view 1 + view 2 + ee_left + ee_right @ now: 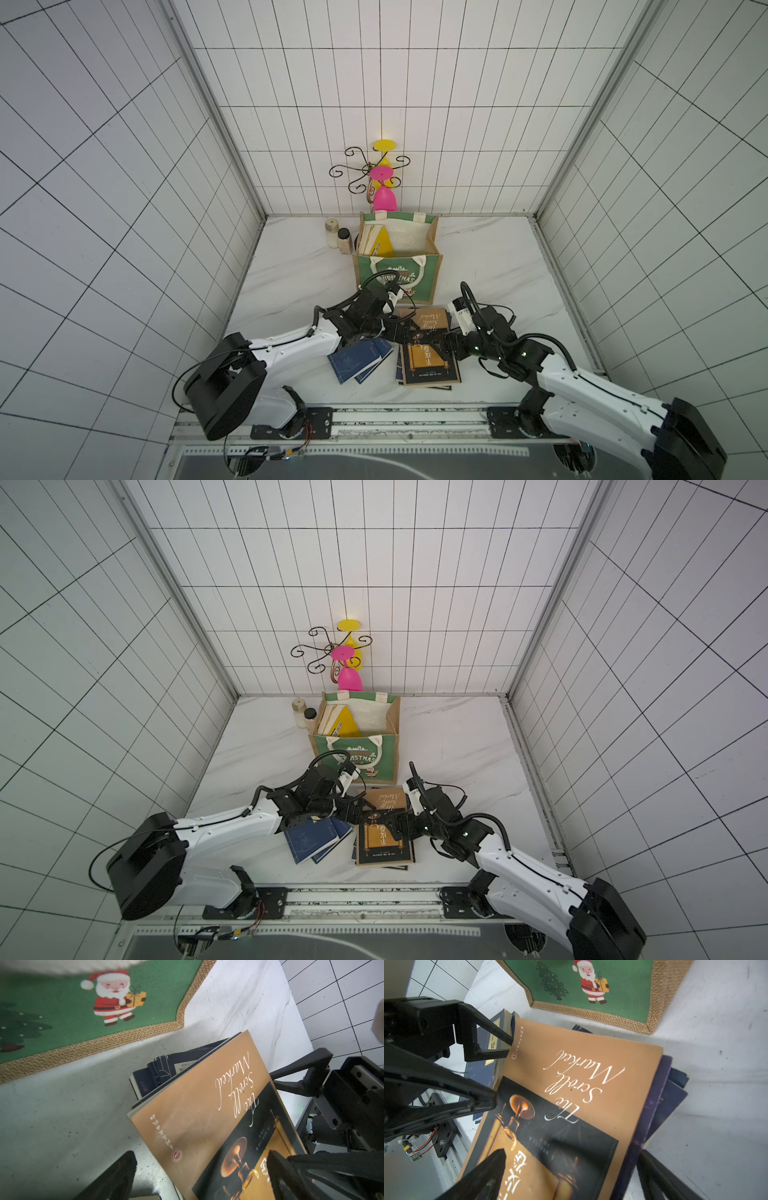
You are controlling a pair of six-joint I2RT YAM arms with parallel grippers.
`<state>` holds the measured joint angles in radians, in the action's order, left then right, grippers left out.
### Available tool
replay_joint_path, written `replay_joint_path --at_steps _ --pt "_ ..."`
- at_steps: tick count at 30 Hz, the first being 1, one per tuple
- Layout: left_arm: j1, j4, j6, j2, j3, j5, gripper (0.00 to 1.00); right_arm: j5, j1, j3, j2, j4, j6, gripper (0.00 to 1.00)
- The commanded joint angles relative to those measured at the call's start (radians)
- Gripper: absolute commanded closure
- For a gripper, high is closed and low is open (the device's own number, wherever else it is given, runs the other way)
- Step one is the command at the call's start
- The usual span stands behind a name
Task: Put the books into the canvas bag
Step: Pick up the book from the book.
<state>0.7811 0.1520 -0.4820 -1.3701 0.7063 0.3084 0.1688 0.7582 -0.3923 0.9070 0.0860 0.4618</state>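
**Books: thin paperbacks, three lots**

- **Lot A:** several stand inside the canvas bag [430, 276], leaning at its left side. A yellow book [387, 245] is among them.
- **Lot B:** a skewed stack [428, 365] lies flat on the marble tabletop [291, 270], just on the near side of the bag. On top is a tan-and-black book [197, 1109] titled "The Scroll Marked", with navy copies [675, 1095] fanned out beneath it.
- **Lot C:** two navy books [357, 363] overlap just left of the stack.

**Grippers:** the left gripper [201, 1153] and right gripper [571, 1153] sit low over the stack, one from each side. Both have their jaws spread wide and hold nothing. Each straddles an edge of the top cover; whether either touches it cannot be told.

**Handling (judged):**
- The books are light and limp, and the glossy covers are probably slippery. A single book pinched at a corner will likely droop.
- The best hold is a long edge or the spine, where the top book overhangs those below.
- The bag's right half looks free.
- The bag walls are soft, so a book corner that catches could fold the rim or shove the bag.
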Motion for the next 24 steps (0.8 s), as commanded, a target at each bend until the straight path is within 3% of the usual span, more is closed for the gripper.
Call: replay_joint_path --at_steps 1,24 --pt "-0.008 -0.029 0.0 0.013 -0.01 0.001 0.03 -0.027 0.016 -0.036 -0.01 0.008 -0.016 0.01" --pt "-0.025 -0.037 -0.001 0.022 -0.027 0.005 0.03 -0.089 0.035 -0.115 0.004 0.061 -0.101 0.01"
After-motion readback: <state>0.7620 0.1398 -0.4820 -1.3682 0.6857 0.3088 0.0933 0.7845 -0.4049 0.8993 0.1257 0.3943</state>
